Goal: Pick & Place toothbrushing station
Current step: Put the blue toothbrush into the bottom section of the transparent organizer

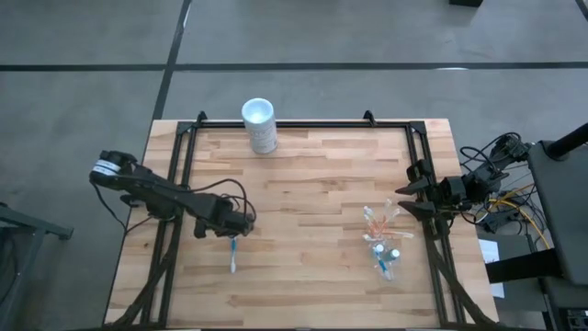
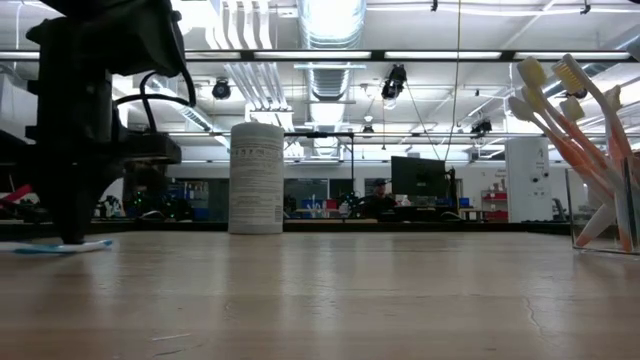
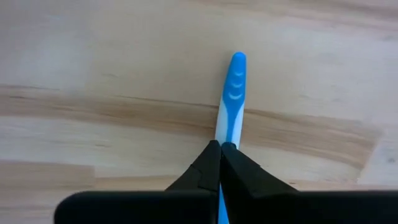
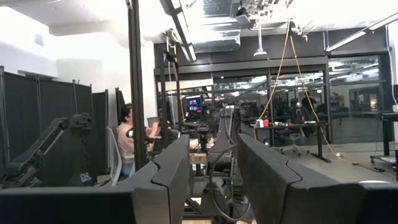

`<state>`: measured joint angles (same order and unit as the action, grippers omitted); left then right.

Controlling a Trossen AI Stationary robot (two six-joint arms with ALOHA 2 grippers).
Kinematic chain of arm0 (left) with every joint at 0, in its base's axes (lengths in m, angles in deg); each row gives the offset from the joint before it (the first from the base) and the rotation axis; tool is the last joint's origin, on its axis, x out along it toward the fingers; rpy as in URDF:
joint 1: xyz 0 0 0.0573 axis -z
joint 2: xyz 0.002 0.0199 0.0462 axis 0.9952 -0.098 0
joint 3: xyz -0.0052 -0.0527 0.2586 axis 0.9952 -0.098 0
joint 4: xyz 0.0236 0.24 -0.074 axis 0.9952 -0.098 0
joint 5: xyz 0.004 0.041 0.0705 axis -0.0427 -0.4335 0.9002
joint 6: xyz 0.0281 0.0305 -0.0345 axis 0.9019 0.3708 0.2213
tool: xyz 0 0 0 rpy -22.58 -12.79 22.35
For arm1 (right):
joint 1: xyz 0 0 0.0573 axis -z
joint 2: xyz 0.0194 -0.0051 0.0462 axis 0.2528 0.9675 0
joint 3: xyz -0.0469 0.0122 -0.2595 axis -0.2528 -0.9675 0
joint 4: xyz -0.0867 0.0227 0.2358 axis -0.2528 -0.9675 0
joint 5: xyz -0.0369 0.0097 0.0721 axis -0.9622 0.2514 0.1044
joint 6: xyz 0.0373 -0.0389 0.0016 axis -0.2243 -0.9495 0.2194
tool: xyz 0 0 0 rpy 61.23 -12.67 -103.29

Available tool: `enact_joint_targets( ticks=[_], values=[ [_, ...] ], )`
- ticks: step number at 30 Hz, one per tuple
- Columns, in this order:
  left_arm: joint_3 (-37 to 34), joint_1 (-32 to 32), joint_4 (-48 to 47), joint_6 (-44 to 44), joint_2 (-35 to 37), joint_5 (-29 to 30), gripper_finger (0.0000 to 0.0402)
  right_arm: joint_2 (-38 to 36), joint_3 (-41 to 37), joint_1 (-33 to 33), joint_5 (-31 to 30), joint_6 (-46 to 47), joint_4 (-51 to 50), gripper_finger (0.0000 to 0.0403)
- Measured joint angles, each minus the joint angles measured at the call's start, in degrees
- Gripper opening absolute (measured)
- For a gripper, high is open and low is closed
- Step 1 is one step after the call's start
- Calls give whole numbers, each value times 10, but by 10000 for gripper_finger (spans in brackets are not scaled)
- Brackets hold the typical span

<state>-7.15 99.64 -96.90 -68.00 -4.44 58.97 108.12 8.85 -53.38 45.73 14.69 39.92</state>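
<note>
A: Where is the left tool (image 1: 235, 230) right now?

B: Down at the table (image 1: 312, 175), on the left half. Its 2 fingers (image 3: 214, 165) are pressed together on a blue-and-white toothbrush (image 3: 231, 99) that lies flat on the wood. The brush's rounded blue end pokes out past the fingertips.

A: And the clear cup (image 1: 384, 253)?

B: On the right half of the table, well apart from that lone brush. From above it looks tipped toward the far edge, with orange-and-white brushes (image 1: 378, 221) fanning out of it and some blue-and-white pieces at its near end. In the level view the orange-and-white brushes (image 2: 575, 140) lean up and to the left at the picture's right edge.

A: The right tool (image 1: 409, 202)?

B: It waits at the right edge of the table, raised, just beside the cup's brushes. Its fingers (image 4: 171, 171) stand apart with a gap between them, holding nothing.

A: Anything else on the table?

B: A tall white cup (image 1: 259, 124) stands upright at the far edge. Beyond the table, a person (image 4: 127, 140) sits in the room.
</note>
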Motion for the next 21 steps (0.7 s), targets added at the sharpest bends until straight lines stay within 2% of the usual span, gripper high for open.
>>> enact_joint_targets(
  ticks=[4, 13, 21],
  values=[
    [4, -7, 17, -8, 0, 19, 5, 0, 0, 0, 0, 0, 0, 130],
    [29, -21, 26, 40, -3, 114, 7, 0, 0, 0, 0, 0, 0, 118],
    [33, -22, 9, 68, 2, 104, 8, 0, 0, 0, 0, 0, 0, 126]
  ],
)
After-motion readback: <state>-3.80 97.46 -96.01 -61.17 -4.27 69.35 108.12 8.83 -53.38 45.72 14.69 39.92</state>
